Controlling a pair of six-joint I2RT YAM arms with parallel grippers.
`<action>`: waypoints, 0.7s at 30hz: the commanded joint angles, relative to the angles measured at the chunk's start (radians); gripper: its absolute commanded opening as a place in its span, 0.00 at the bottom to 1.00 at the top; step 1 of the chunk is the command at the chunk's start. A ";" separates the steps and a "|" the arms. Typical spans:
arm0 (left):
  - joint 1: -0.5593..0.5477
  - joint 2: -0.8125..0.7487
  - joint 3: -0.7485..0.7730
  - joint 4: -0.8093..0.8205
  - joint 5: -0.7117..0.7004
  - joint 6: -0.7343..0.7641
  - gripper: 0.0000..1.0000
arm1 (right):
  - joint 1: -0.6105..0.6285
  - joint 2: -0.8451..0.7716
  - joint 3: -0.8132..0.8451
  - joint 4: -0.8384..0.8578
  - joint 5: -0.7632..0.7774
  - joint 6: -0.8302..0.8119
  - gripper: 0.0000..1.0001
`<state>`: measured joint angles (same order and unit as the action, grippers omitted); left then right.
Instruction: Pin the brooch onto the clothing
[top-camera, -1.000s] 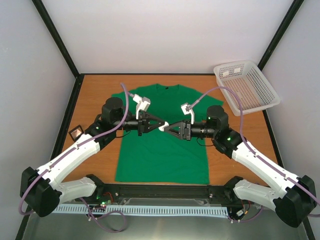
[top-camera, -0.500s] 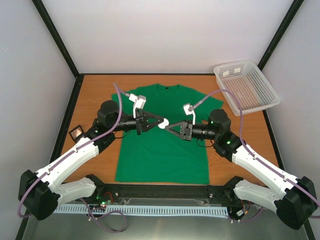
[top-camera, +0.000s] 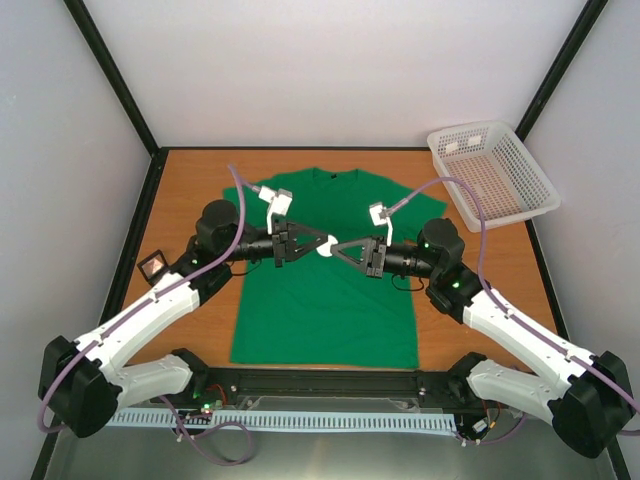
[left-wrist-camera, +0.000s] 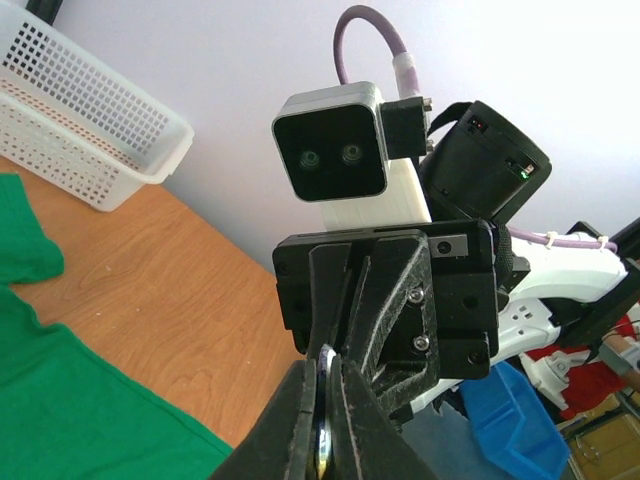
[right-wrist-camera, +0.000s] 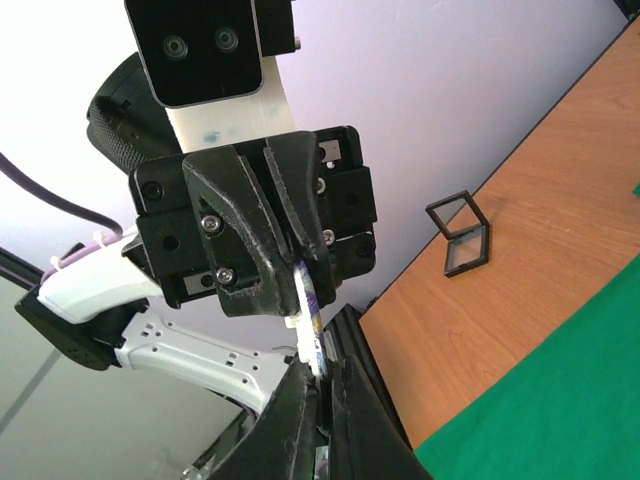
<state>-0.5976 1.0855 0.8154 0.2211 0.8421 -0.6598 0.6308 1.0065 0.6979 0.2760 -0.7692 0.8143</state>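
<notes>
The brooch (top-camera: 326, 249) is a small round badge held in the air over the chest of the clothing (top-camera: 320, 310), a green T-shirt lying flat on the table. My left gripper (top-camera: 320, 245) comes in from the left and is shut on the brooch (left-wrist-camera: 323, 444). My right gripper (top-camera: 336, 249) faces it from the right, its tips closed on the opposite edge of the brooch (right-wrist-camera: 308, 314). In the wrist views, the left gripper (left-wrist-camera: 327, 365) and the right gripper (right-wrist-camera: 325, 368) each see the other's jaws head-on. The brooch shows edge-on, whitish with a bluish rim.
A small black square-framed case (top-camera: 152, 266) lies open on the wood near the table's left edge. A white mesh basket (top-camera: 490, 172) stands at the back right corner. White walls with black frame posts enclose the table.
My right gripper has closed its jaws onto the brooch and risen slightly. The left gripper stayed shut on the brooch, having shifted a little left early on.
</notes>
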 joint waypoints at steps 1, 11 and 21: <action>-0.010 -0.004 0.030 0.003 0.037 -0.018 0.12 | 0.000 0.001 -0.038 0.113 0.049 0.081 0.03; -0.010 -0.150 -0.124 0.171 -0.111 -0.111 0.72 | 0.000 -0.088 -0.172 0.334 0.266 0.372 0.03; -0.014 0.001 -0.100 0.403 -0.050 -0.292 0.63 | 0.003 -0.113 -0.180 0.432 0.328 0.452 0.03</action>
<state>-0.6010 1.0466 0.6575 0.4973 0.7689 -0.8837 0.6315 0.9154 0.5228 0.6434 -0.4889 1.2263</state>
